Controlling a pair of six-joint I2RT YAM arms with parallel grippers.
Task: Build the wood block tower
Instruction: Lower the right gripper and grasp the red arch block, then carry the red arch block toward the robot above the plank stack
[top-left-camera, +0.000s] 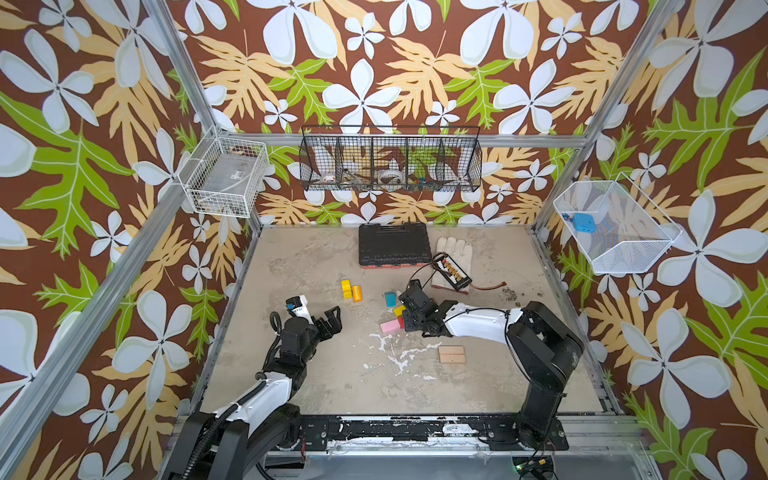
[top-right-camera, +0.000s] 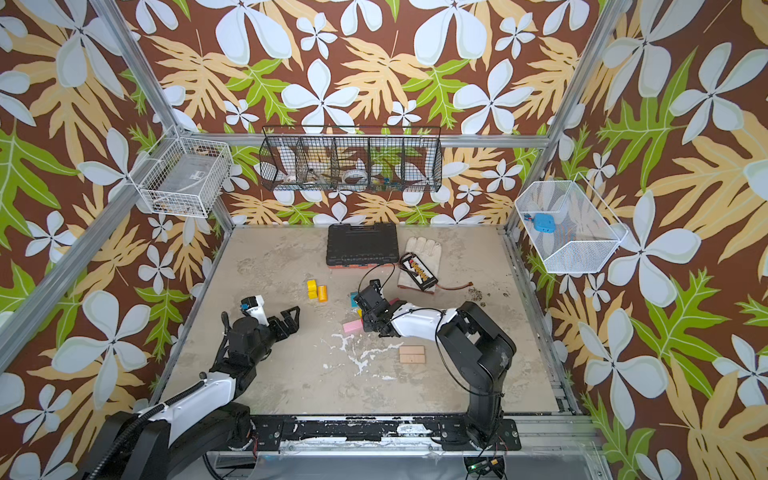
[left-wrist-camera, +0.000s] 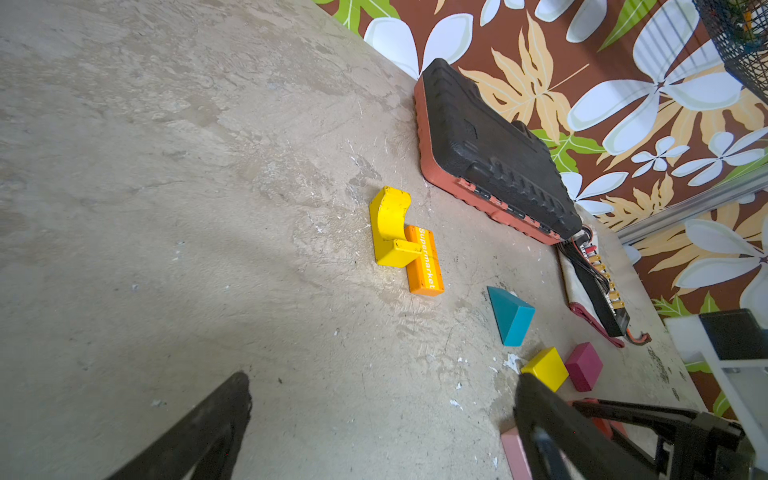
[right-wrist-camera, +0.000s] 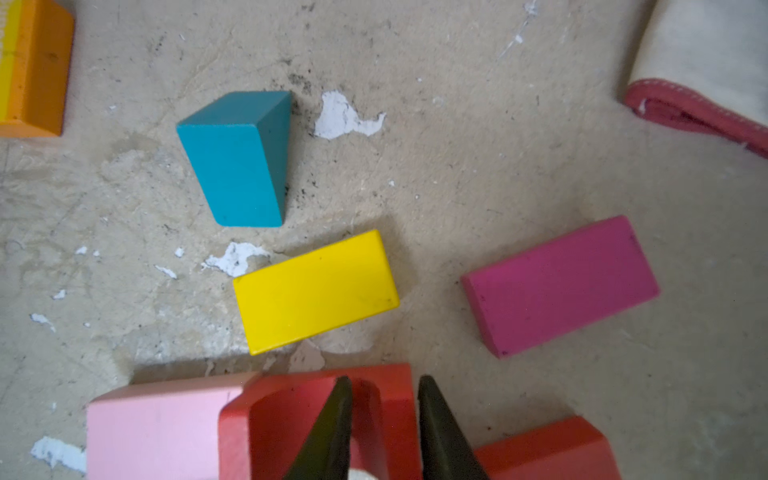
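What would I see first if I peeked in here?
The giant flower wallpaper all around grabs you first. Next, a teal block and a yellow block shine in the middle of the table. Right beside them, the right gripper pinches a red arch block.

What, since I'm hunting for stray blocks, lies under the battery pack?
A white glove with a red cuff: the battery pack lies across its cuff end. The glove beneath it is covered, so nothing more can be told.
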